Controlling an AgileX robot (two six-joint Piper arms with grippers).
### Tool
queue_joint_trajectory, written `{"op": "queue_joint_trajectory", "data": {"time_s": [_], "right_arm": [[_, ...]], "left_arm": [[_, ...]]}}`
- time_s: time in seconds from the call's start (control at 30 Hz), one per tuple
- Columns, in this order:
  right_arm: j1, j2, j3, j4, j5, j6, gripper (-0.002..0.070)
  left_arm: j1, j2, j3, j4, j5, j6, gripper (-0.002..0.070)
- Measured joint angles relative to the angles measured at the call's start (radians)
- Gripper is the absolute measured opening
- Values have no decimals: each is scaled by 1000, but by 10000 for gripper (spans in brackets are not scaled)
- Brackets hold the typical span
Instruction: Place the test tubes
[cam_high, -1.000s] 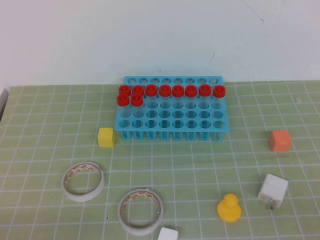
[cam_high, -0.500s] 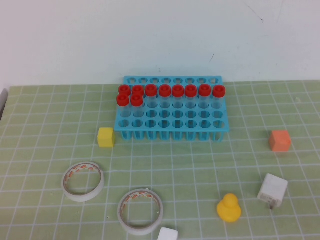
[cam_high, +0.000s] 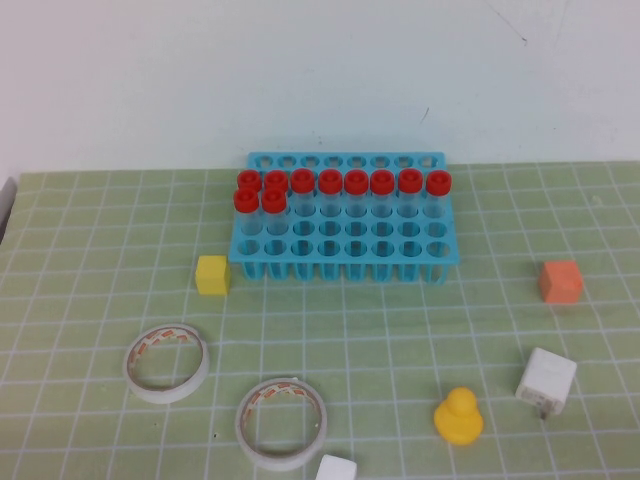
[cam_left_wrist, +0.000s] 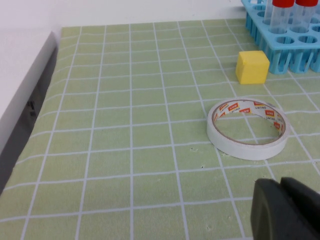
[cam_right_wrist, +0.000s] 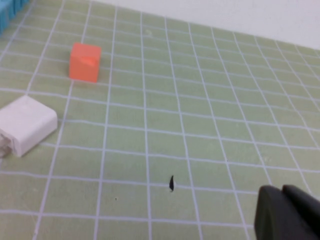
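Beyond the left fingers (cam_left_wrist: 280, 207), past the tape roll (cam_left_wrist: 247, 128) lying near them and the yellow cube (cam_left_wrist: 252, 66) farther on, we see the blue rack (cam_high: 343, 250) standing on the desk (cam_high: 100, 250), well apart from both pairs of fingers. Ten red-capped test tubes (cam_high: 356, 185) stand upright in it: eight fill one row toward the far side, and two sit in the next row nearer the fingers, at the end closest to the left fingers. We find the left fingers clenched on nothing, low over the green grid. The right fingers (cam_right_wrist: 285, 212) are likewise clenched and empty, with a white charger (cam_right_wrist: 25, 125) and an orange cube (cam_right_wrist: 85, 61) ahead of them, the cube the farther of the two
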Motion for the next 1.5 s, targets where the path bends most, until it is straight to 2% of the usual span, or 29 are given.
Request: {"op": "queue_joint_trajectory", "data": {"time_s": [0.3,0.57,0.9,1.37,1.5], "right_arm": [[-6,0,56,-35,-13,0,-1],[-72,0,77,-59,-24,38,-1],[-72,0,112,-40,-131,169,-1],[-72,0,114,-36,-137,189,-1],[-5,0,114,-35,-137,190,-1]], "left_arm": [[0,0,0,0,0,-3,-1],[0,0,0,0,0,-3,-1],[0,0,0,0,0,-3,-1],[0,0,0,0,0,-3,-1],[0,0,0,0,0,-3,-1]]}}
